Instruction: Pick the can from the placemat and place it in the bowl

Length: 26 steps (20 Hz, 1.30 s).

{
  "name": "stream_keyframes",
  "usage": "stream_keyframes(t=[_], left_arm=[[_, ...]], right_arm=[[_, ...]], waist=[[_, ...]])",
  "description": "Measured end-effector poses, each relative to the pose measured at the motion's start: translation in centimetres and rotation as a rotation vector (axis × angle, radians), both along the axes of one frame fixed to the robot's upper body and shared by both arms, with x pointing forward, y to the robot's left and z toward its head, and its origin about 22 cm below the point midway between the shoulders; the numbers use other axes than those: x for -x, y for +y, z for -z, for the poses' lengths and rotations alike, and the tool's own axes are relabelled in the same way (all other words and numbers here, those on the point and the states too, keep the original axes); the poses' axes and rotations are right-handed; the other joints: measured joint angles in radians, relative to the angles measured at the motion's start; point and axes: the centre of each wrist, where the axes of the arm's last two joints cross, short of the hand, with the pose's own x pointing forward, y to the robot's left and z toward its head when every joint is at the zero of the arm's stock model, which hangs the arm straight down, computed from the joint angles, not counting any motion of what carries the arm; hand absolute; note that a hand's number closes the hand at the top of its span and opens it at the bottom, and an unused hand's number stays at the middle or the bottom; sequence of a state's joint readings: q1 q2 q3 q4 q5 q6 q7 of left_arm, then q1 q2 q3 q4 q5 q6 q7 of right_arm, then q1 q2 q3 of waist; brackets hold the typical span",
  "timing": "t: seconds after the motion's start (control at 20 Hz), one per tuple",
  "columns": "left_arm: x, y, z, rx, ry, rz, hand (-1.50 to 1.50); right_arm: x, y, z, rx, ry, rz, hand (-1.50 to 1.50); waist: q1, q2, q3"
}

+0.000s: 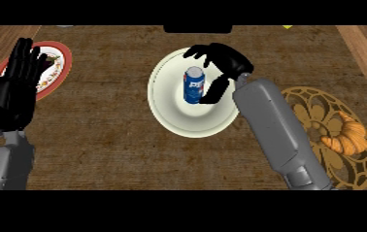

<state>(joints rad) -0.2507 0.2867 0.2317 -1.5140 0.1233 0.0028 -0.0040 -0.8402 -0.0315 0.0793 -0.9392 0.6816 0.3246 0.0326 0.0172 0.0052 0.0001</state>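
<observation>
Blue-and-white metal drink can (193, 86) stands upright in the middle of the cream, round ceramic bowl (188, 126), already off the placemat. It sits between the curled fingers (201, 51) of the black right hand (228, 61), which arch over and behind its top, and the thumb, which lies against its lower right side. The hand seems to be pinching the can, though how closely the far fingers touch it is hard to tell.

The step in hand looks like the release. To do it well, the can's base should sit flat on the bowl's floor before anything lets go. Then fingers and thumb should spread together, so that neither side nudges the can over. The thumb is the likelier culprit, low on the side nearest the forearm. Once spread, the hand should lift straight up, clear of the can's top under the fingers, before drawing back, because a sideways exit could clip the rim or the can.

Well to the thumb's side, beyond the grey forearm, the brown-and-gold patterned round placemat (315, 109) holds a golden croissant (345, 138). The black left hand (18, 88) rests open, fingers straight and up, at the view's left edge, over a red-rimmed white plate (63, 61).
</observation>
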Motion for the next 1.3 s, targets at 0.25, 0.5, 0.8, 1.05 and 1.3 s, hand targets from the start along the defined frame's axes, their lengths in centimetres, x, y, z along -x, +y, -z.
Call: stream_keyframes(t=[0.25, 0.5, 0.8, 1.05, 1.3], left_arm=[[-0.5, -0.2, 0.4, 0.001, 0.003, 0.003, 0.0], [-0.3, -0.3, 0.2, 0.0, 0.002, 0.008, 0.0], [-0.6, -0.2, 0.2, 0.0, 0.001, -0.003, 0.0], [-0.6, -0.5, 0.1, 0.002, 0.0, 0.001, 0.0], [-1.0, -0.9, 0.0, 0.005, -0.007, 0.019, 0.0]], right_arm=[[-0.4, -0.3, 1.4, -0.21, 0.004, 0.036, -1.5], [-1.4, -2.0, 0.9, -0.393, -0.088, 0.153, -1.5], [-3.5, -8.4, -0.4, -0.521, -0.125, 0.315, -1.5], [-3.9, -15.8, -0.4, -0.598, -0.12, 0.388, -1.5], [-3.3, -22.5, -1.1, -0.662, -0.129, 0.413, -1.5]], waist=[[0.003, 0.002, 0.0], [0.004, 0.001, 0.001], [0.001, 0.003, 0.0], [0.007, 0.006, 0.001], [0.016, 0.011, 0.002]])
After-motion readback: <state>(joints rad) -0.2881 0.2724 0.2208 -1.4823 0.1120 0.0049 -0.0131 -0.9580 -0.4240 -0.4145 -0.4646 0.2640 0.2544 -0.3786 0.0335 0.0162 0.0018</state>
